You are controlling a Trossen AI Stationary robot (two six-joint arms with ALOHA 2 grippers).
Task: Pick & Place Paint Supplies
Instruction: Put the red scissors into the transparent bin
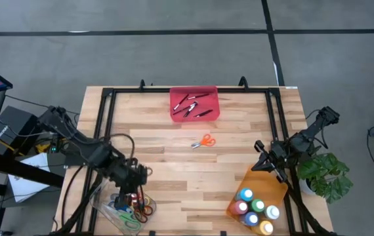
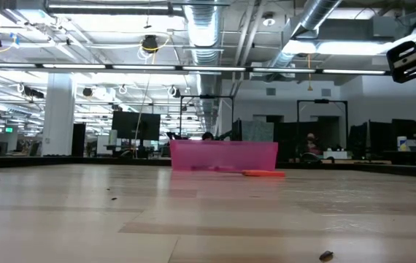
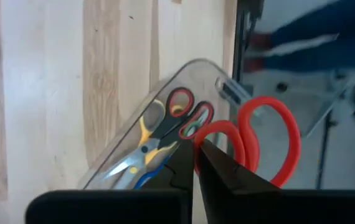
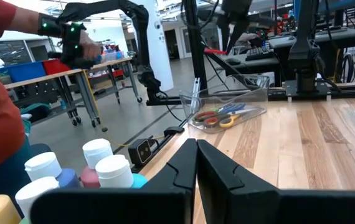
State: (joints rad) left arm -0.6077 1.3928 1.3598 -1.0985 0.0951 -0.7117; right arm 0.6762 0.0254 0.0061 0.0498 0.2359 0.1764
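The left gripper (image 1: pixel 132 190) was clamped on red-handled scissors (image 3: pixel 261 140) directly above the clear tray (image 1: pixel 118 211) at the table's (image 1: pixel 174 164) near left corner, which held several more scissors (image 3: pixel 165 134). The right gripper (image 1: pixel 264 159) hung with fingers pressed together and empty beside the orange tray (image 1: pixel 266 180), which held the capped paint bottles (image 1: pixel 256 206). Orange scissors (image 1: pixel 203 141) lay loose at mid-table, near the red tray (image 1: pixel 194 92) containing dark brushes (image 1: pixel 192 106).
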